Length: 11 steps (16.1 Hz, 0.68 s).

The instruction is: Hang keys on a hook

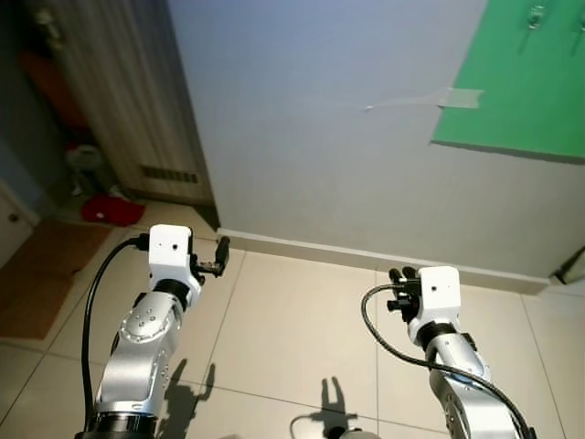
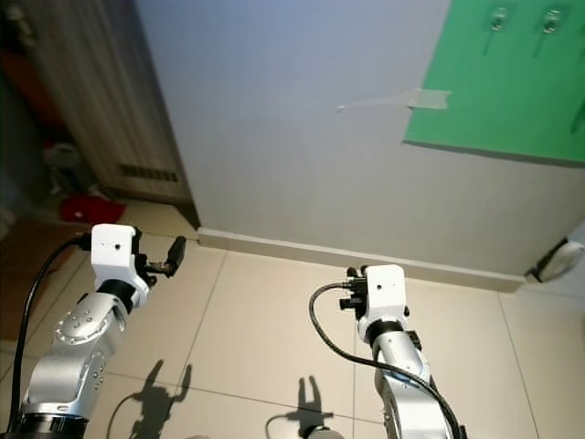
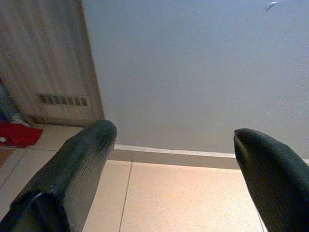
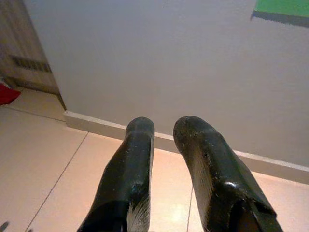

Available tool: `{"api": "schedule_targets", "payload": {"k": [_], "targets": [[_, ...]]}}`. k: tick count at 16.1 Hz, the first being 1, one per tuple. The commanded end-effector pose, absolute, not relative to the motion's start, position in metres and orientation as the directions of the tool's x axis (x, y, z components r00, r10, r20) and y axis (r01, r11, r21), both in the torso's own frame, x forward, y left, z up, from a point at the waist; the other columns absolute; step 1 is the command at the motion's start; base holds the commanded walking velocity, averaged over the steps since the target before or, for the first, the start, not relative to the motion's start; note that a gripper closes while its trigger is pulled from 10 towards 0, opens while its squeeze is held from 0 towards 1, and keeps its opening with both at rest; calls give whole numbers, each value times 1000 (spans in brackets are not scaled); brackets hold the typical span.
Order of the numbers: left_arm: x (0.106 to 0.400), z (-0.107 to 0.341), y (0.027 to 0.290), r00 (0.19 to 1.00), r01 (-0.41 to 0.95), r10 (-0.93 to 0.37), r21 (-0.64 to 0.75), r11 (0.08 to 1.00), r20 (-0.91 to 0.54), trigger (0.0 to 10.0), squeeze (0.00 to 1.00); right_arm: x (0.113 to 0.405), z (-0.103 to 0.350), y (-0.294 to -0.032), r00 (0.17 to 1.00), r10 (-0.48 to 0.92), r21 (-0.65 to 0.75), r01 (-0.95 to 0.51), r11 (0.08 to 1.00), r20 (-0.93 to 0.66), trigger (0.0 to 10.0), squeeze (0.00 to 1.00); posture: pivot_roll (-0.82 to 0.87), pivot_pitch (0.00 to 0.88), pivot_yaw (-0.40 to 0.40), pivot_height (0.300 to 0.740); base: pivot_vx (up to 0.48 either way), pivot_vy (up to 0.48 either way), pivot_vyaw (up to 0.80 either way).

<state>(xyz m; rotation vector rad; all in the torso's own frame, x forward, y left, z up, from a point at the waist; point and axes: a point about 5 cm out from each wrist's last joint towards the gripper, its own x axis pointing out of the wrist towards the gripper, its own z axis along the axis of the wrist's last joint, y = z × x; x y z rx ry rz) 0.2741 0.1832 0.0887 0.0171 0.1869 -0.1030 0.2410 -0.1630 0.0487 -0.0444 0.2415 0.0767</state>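
while both arms are raised in front of the robot over the tiled floor (image 1: 302, 311), nothing is yet in hand:
step: approach, judged; the robot faces a pale wall (image 1: 320, 137) with a green board (image 1: 521, 82) high on its right side, and no hanging has begun.
left gripper (image 3: 174, 140): fingers spread wide with only wall and floor between them; it sits out over the tiles on the left, pointing at the skirting (image 1: 302, 245).
right gripper (image 4: 164, 130): fingers drawn nearly together with a thin gap, pinching nothing that can be seen; it is held low on the right, aimed at the foot of the wall.
hooks (image 2: 498, 18): two small metal fittings near the top edge of the green board, well above and to the right of both grippers; probably the target.
keys: i cannot find them in either gripper or on the floor, so where they are cannot be told.
next move: likely finding and taking the keys, then a turn and a high reach toward the board.
hard to make out: the fittings are tiny and cut by the frame edge; a dark object (image 1: 569, 265) at the right edge is cropped; red clutter (image 1: 111, 208) by the wooden door (image 1: 128, 91) is blurred.
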Motion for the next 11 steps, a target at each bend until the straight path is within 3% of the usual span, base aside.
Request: {"api": "schedule_targets", "payload": {"k": [1,8,11], "targets": [[277,89,183,976,117,-111,21,993,-187,10000,0,239,47,-165,967,58,-27,-67,997,-250,10000,0,21,0,36,740,0,0,-681],[281,91,179,975,146,-139,25,989,-171,10000,0,239,46,-165,970,34,-47,-47,998,-240,10000,0,16,0,44,740,0,0,-665],[282,92,175,969,187,-181,22,982,-165,10000,0,238,44,-163,965,46,-62,-64,996,-256,10000,0,13,0,46,740,0,0,0]]}}
